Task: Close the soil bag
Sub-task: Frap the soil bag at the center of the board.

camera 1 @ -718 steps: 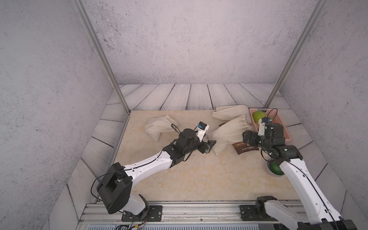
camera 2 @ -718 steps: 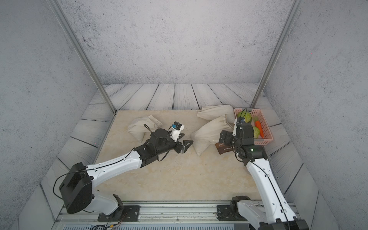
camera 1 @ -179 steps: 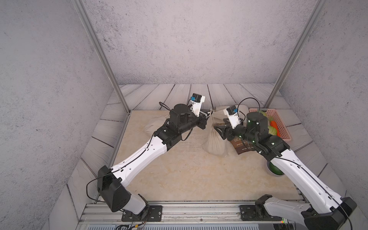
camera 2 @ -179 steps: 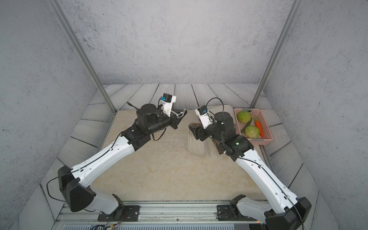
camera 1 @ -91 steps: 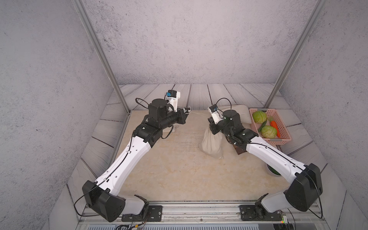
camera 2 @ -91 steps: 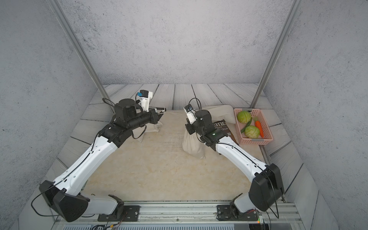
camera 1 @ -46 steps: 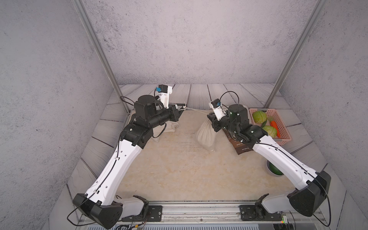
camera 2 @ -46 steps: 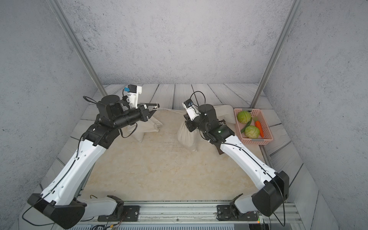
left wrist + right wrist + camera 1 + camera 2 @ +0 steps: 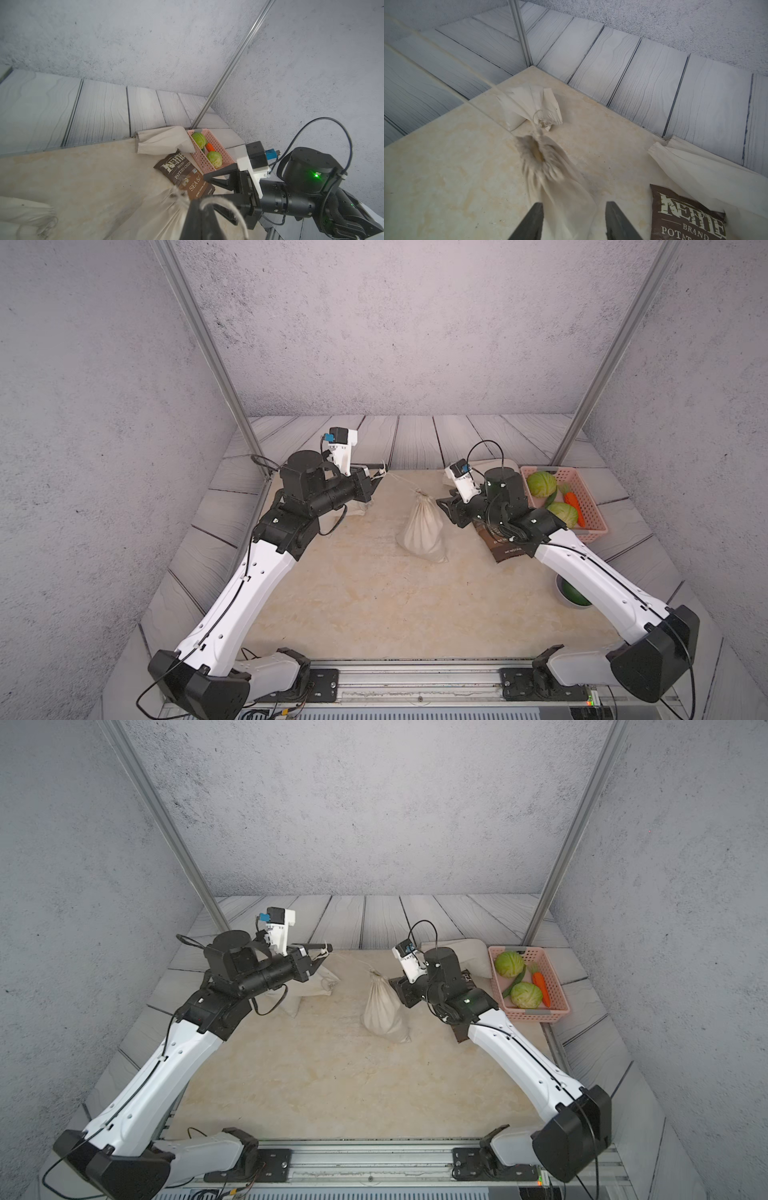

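Left gripper [image 9: 380,470] clenched on drawstring [image 9: 401,481]; right gripper [image 9: 443,508] released beside soil bag [image 9: 422,526].
Shows the string stretched straight from the shut jaws to the bag's gathered neck, on the side away from the pink basket [image 9: 594,533]; shows the parted fingers [image 9: 530,222] flanking the bag's basket-facing flank, contact unclear. Places the bag upright in both top views, well apart from the basket, with the chip bag [image 9: 505,547] between them.
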`<state>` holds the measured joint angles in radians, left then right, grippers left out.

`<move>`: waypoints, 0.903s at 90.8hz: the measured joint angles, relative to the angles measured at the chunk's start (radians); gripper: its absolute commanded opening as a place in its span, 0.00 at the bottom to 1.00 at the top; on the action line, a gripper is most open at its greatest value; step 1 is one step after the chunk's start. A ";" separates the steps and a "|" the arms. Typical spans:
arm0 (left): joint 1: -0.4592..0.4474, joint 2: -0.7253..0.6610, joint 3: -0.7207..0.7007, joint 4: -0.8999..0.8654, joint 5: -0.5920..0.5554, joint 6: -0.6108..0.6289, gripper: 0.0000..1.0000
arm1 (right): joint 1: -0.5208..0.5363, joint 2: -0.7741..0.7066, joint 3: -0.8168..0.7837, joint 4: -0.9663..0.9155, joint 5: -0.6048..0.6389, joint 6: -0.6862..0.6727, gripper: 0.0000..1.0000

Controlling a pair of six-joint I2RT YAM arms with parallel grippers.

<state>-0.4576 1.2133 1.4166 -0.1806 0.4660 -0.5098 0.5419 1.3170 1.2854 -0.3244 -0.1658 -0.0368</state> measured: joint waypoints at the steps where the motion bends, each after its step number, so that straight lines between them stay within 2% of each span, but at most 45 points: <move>1: -0.004 -0.003 0.004 0.001 -0.003 0.002 0.00 | 0.000 -0.003 0.000 0.002 0.001 -0.001 0.68; 16: -0.054 -0.014 0.050 -0.005 -0.027 0.016 0.00 | 0.040 -0.065 -0.002 0.038 -0.016 0.014 0.74; 50: -0.076 0.016 0.070 -0.018 -0.062 0.012 0.00 | 0.225 -0.027 0.002 0.192 -0.018 0.118 0.82; 74: -0.078 0.010 0.069 -0.019 -0.085 0.009 0.00 | 0.298 0.145 0.119 0.225 0.013 0.166 0.80; 78: -0.078 0.007 0.069 -0.020 -0.089 0.009 0.00 | 0.305 0.166 0.136 0.225 0.019 0.169 0.77; 82: -0.078 0.003 0.069 -0.021 -0.094 0.008 0.00 | 0.313 0.184 0.151 0.224 0.026 0.177 0.70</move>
<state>-0.5354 1.2167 1.4860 -0.2020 0.3717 -0.5014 0.8547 1.5009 1.4368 -0.1001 -0.1394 0.1406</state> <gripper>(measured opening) 0.040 0.779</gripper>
